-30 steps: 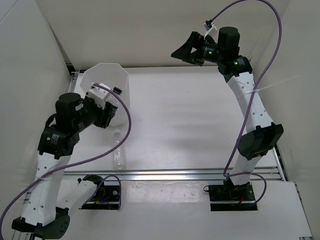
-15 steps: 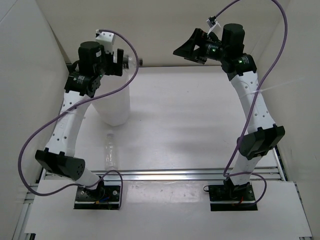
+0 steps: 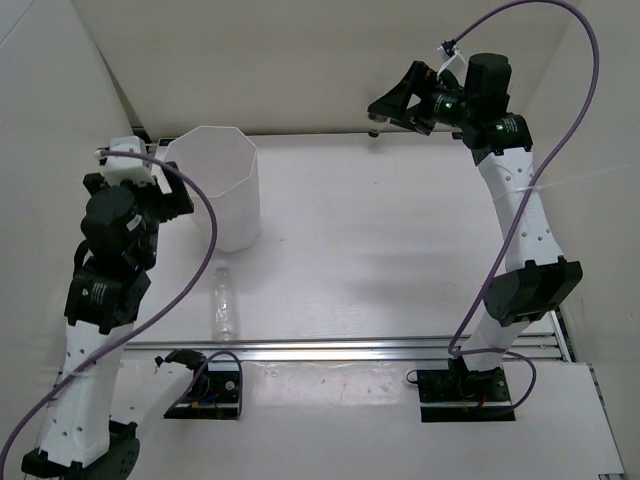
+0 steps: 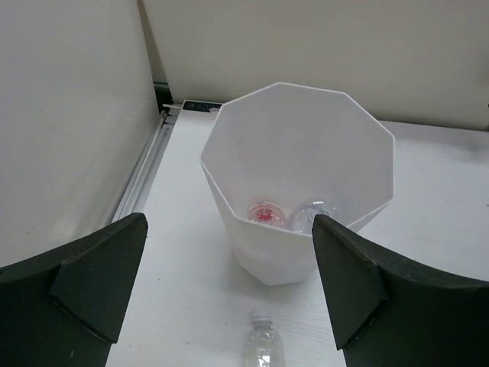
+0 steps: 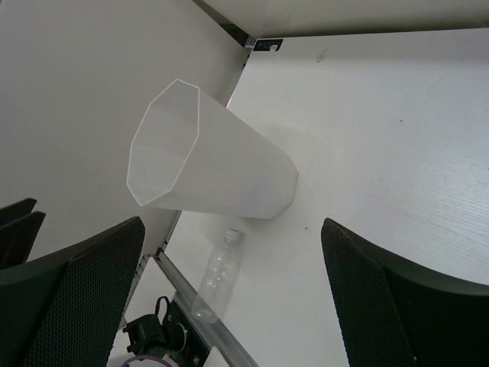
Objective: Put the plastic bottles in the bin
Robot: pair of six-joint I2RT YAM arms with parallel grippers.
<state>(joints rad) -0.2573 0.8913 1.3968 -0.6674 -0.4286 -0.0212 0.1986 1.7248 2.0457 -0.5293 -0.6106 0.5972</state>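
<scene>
Top external view: one plain bottle [image 3: 225, 303] is seen lying on its side on the counter [image 3: 400, 250], lower left of centre, just below the bin [image 3: 238, 215] but apart from it. Its long axis is set nearly up-and-down in the frame. Its white cap [image 4: 263, 319] is pointed toward the bin, as confirmed in the left wrist view. The bin is stood upright in the upper left. At its bottom a red-capped bottle [image 4: 263, 212] and a second clear bottle [image 4: 315, 215] are made out; whether more lie there cannot be told. The left gripper [image 4: 229, 222] is held above the counter, looking down on bin and bottle, its jaws spread fully with nothing between them. The right gripper [image 5: 233, 223] is raised at the upper right, likewise wide apart and empty. The step in hand is judged to be the raising of the left gripper near the bin. For the next move, the left gripper would need to be lowered over the bottle's middle with the jaws set across the long axis, since a round body is likely to roll if nudged from one side.
</scene>
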